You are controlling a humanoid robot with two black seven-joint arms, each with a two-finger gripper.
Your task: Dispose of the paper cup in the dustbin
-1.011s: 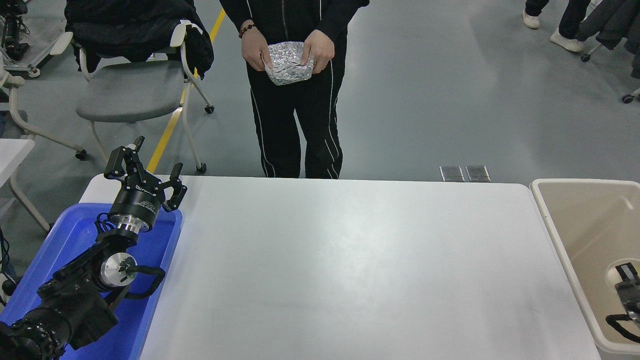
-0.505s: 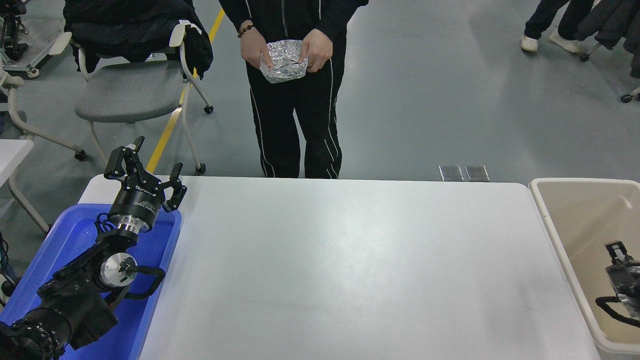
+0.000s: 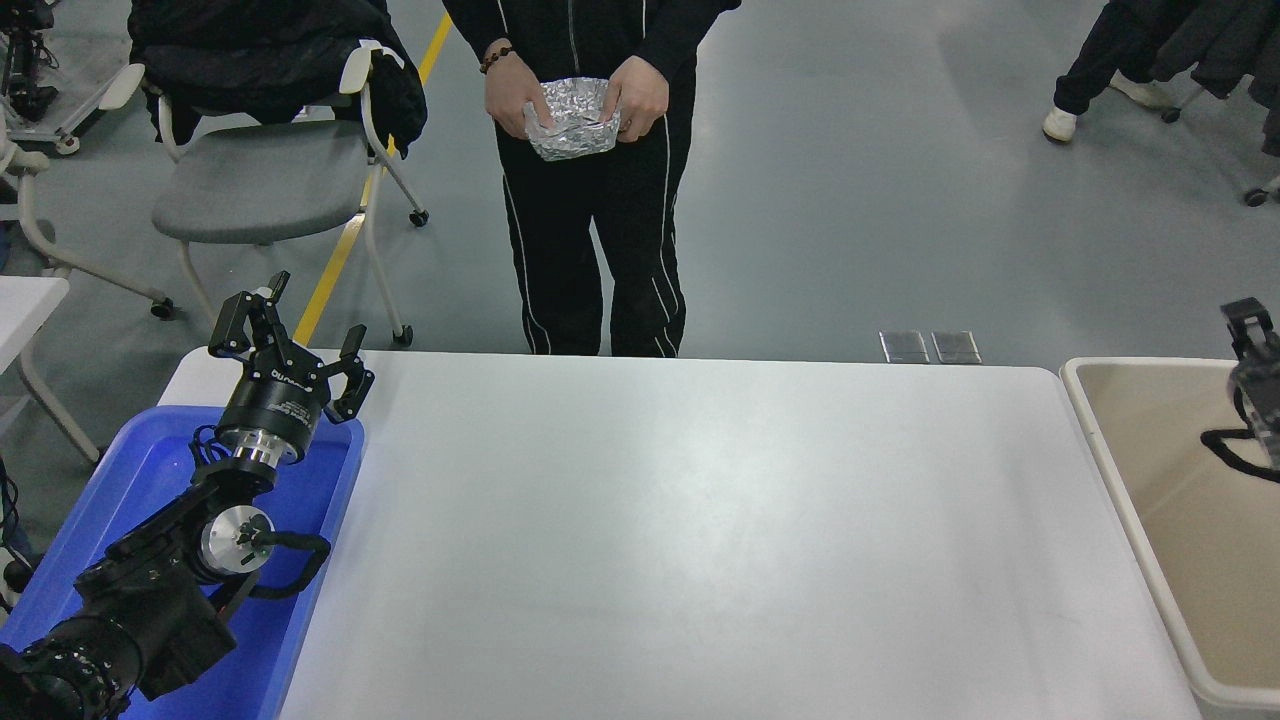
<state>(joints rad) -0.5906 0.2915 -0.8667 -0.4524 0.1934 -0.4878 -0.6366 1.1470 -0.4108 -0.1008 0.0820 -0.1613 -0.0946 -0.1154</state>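
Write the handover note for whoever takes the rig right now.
Left gripper: jaws open, empty, parked over the blue tray.
Right gripper: at the right edge above the dustbin, mostly cut off; jaws cannot be judged.
Paper cup: not visible on the white table or in the visible part of the dustbin.
A person's hands hold a crumpled foil tray beyond the table.
Done: uncertain. Left: confirm the cup is in the bin.

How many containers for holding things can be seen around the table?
3. A blue tray at the table's left end, under the parked left gripper. A beige dustbin at the right edge, under the right gripper. A crumpled foil tray in a person's hands beyond the table. No cup shows.
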